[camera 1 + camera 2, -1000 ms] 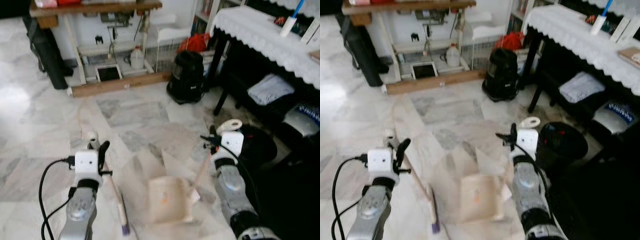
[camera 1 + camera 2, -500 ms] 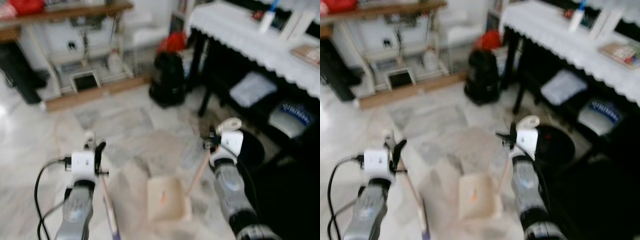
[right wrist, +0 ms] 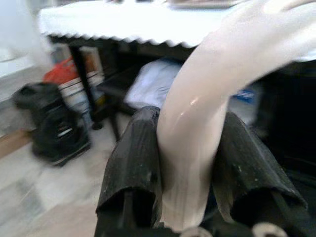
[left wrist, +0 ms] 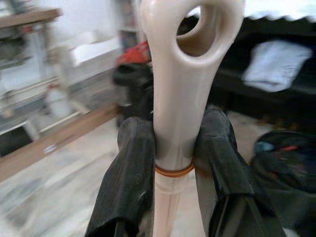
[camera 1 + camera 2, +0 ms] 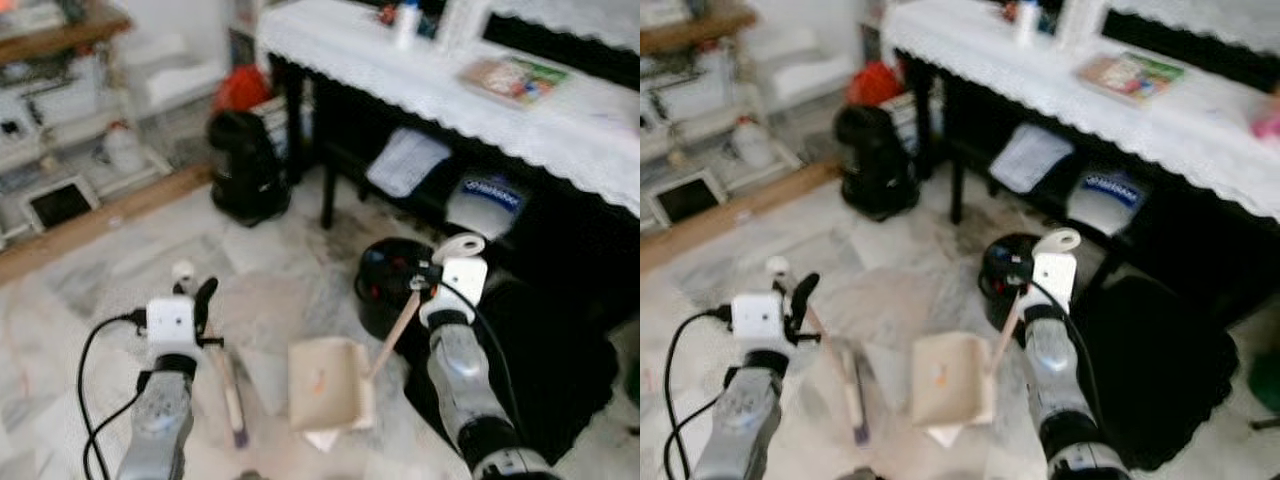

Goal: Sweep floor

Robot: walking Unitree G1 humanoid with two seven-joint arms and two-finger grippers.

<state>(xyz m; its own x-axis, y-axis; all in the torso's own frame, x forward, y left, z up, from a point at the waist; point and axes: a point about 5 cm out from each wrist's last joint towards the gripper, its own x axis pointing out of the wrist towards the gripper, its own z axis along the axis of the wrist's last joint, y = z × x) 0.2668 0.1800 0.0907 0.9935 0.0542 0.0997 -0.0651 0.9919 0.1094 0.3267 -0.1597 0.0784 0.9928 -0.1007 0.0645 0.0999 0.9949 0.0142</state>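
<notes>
Left gripper (image 4: 173, 163) has its jaws pinched on the broom (image 5: 225, 375) handle, just below the loop at the handle's top. Handle is cream/beige plastic w/ an oval hang hole and a thin orange ring where the fingers (image 4: 131, 182) close on it. In the head views the broom slants down from the gripper to the marble floor (image 5: 90, 300); its low end shows a purple tip, blurred.

Right gripper (image 3: 190, 163) has its jaws pinched on the dustpan handle (image 5: 395, 335), a pale cream stick w/ a looped top that rises above the wrist. Handle slopes down to the dustpan (image 5: 325, 385), a beige tray sitting on the floor between the two arms, broom just beside it on the robot's left. A small orange mark shows inside the pan; can't tell what it is. A white scrap (image 5: 322, 438) pokes out at the pan's near edge.

A round black bin (image 5: 390, 285) is just behind the dustpan, near the right arm. The desk (image 5: 560, 130) w/ a white lace-edged cloth runs along the robot's right, a magazine (image 5: 505, 80) lying on it; cover text too blurred to read. Under it is a blue and white bag (image 5: 485, 200) w/ white lettering, not legible. A black vacuum cleaner (image 5: 245, 170) stands on the floor farther back, a red bag (image 5: 240, 88) behind it.
</notes>
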